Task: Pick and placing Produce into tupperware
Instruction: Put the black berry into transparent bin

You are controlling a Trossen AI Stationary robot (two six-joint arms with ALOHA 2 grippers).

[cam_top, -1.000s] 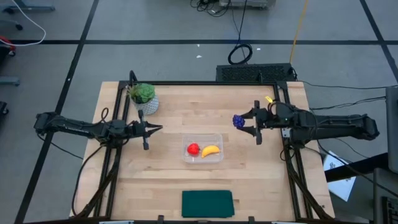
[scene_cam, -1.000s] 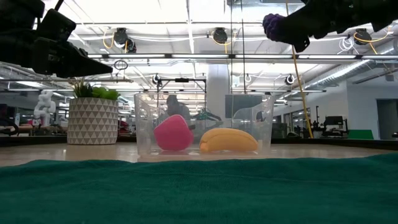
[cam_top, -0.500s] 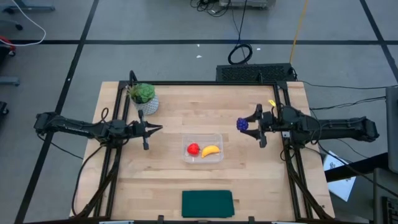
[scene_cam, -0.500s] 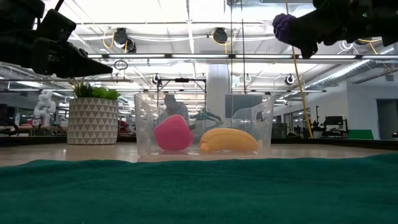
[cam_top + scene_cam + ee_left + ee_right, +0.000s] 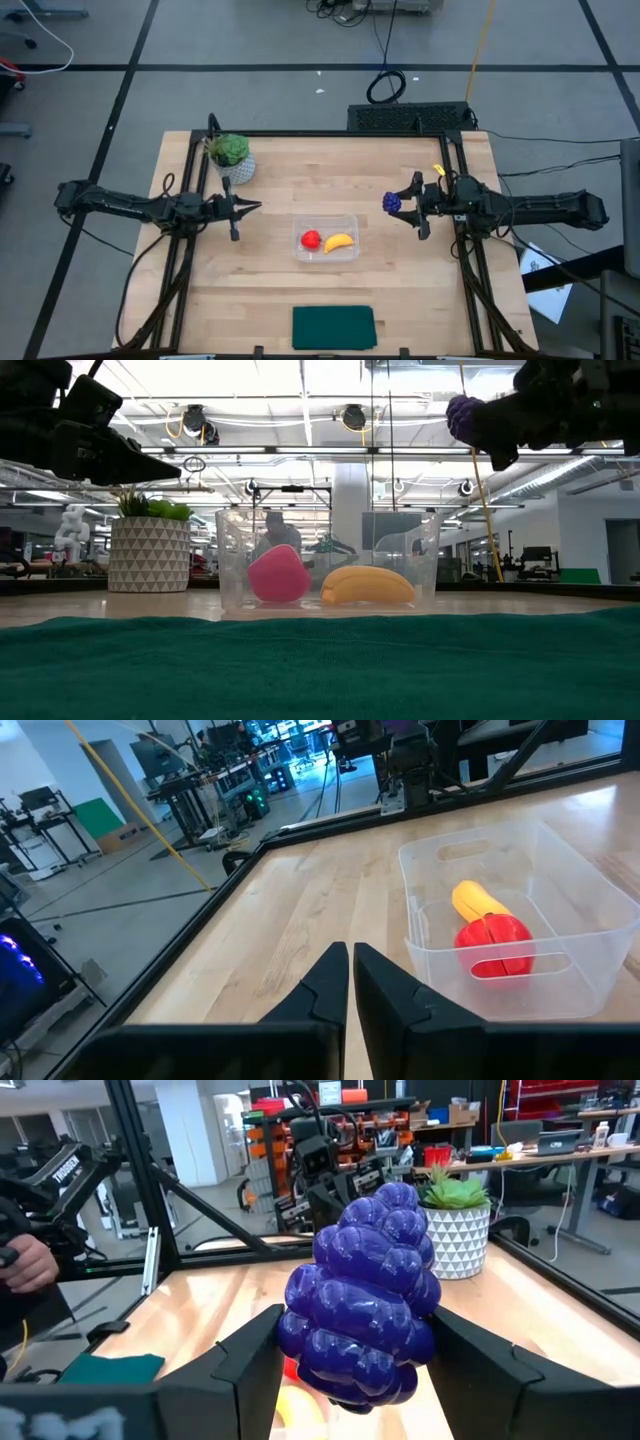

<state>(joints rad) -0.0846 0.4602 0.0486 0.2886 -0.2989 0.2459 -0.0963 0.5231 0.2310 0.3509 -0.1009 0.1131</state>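
Observation:
The clear tupperware (image 5: 327,238) sits mid-table with its base on the wood. The round red fruit (image 5: 311,239) and the yellow banana (image 5: 340,241) lie on its floor, and both also show in the low view: the red fruit (image 5: 277,575), the banana (image 5: 367,586). My right gripper (image 5: 401,204) hovers right of the container, shut on the dark purple lumpy piece (image 5: 392,202). My left gripper (image 5: 256,207) waits shut above the table, left of the container, touching nothing. In the left wrist view, the left gripper (image 5: 350,965) points past the container (image 5: 560,935), at bare wood. My right gripper pinches the purple piece (image 5: 365,1305) between its two fingers (image 5: 250,1355), one on each flank. The fingers come in level, pointing toward the table's left side. The piece is lifted clear, high above the table (image 5: 468,415), and juts out beyond the fingertips.
A green plant in a white patterned pot (image 5: 232,155) stands near the far-left corner. A dark green flat rectangle (image 5: 333,326) lies at the near edge. Bare wood (image 5: 420,270) lies between the container and the table's right side. A person's hand (image 5: 25,1265) shows beyond the table.
My right gripper, still shut on the purple piece, has drifted a little toward the table's right edge and slightly toward the near edge, carrying the piece with it. The left arm and the container's contents have kept still.

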